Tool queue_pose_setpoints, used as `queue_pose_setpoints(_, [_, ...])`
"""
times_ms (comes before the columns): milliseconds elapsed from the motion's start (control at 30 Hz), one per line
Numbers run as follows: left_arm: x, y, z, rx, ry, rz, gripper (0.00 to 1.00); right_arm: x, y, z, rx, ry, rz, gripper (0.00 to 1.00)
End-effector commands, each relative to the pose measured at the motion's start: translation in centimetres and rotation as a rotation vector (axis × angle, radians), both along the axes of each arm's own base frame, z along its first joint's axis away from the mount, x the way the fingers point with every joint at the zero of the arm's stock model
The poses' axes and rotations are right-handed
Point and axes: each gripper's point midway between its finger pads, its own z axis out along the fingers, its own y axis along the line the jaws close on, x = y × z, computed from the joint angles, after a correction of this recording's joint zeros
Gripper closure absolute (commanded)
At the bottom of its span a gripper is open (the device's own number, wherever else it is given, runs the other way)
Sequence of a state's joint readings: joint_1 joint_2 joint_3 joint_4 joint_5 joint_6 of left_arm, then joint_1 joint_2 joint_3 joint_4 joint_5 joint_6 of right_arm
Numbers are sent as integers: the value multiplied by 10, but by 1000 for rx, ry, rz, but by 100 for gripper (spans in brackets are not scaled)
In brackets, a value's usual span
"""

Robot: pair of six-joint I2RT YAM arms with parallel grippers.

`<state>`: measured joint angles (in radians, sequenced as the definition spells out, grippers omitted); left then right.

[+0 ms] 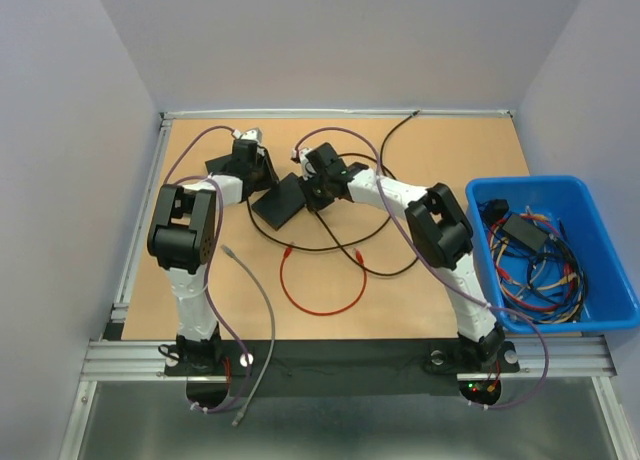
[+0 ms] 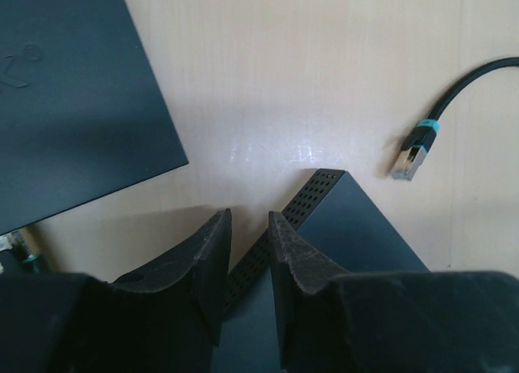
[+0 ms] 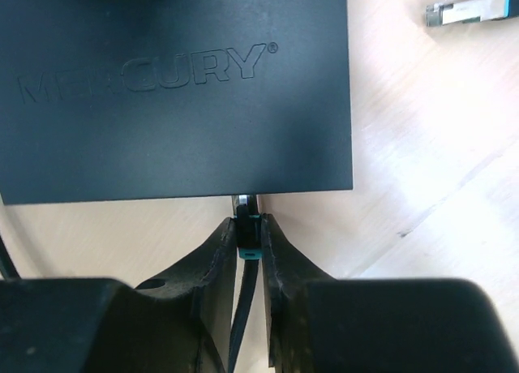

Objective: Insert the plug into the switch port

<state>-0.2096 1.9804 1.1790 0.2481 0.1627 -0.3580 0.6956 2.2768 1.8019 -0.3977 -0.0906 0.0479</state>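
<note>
Black plastic fills most of the right wrist view: the switch (image 3: 174,97), its lid embossed MERCURY, lies flat on the table (image 3: 422,146) straight ahead of my right gripper (image 3: 248,222). Those jaws are narrow and pinch the plug (image 3: 246,231), the one with a teal band, by its sides. Its metal tip touches the near edge of the switch, but the port face is hidden under the lid, so I cannot tell whether the tip has entered a port. To do this well I'd hold the plug square to that edge, push straight and slowly, and not let its cable (image 3: 241,308) twist it

From the left wrist, my left gripper (image 2: 250,217) has its jaws close together across the vented wall of a dark box (image 2: 357,227), but they are opening. A second dark slab (image 2: 73,89) sits upper left; I cannot tell which of the two is the switch. A spare plug (image 2: 408,158) rests on bare wood near the box. If this gripper is to be my brace, it must hold firm against the push

From above, both grippers meet mid-table, with a red cable (image 1: 320,313) looped nearer me and a blue bin (image 1: 530,181) at far right
</note>
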Motion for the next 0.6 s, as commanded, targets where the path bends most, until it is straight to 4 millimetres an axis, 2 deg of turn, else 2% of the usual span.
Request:
queue_pose_setpoints(0, [-81, -8, -42, 37, 342, -56, 62, 74, 2, 54, 130, -291, -104, 75])
queue_pose_setpoints(33, [-80, -8, -41, 36, 341, -56, 62, 72, 0, 50, 125, -284, -104, 72])
queue_pose_setpoints(100, [-75, -6, -37, 41, 335, -43, 62, 63, 5, 56, 160, -265, -80, 62])
queue_pose_setpoints(200, [-67, -4, -32, 58, 322, -32, 62, 52, -2, 58, 165, -248, -86, 51])
queue_pose_setpoints(300, [-54, -1, -28, 77, 304, -28, 62, 44, -7, 77, 183, -267, -89, 47])
queue_pose_setpoints(367, [-49, 3, -25, 87, 304, -16, 62, 37, -13, 79, 175, -264, -89, 45])
queue_pose_setpoints(400, [-41, 3, -19, 93, 285, -9, 61, 36, -16, 94, 192, -283, -95, 44])
queue_pose_setpoints(467, [-33, 4, -13, 95, 273, 6, 60, 30, -19, 105, 204, -288, -95, 43])
queue_pose_setpoints(567, [-15, 3, 6, 84, 224, 19, 60, 19, -23, 130, 252, -297, -94, 40])
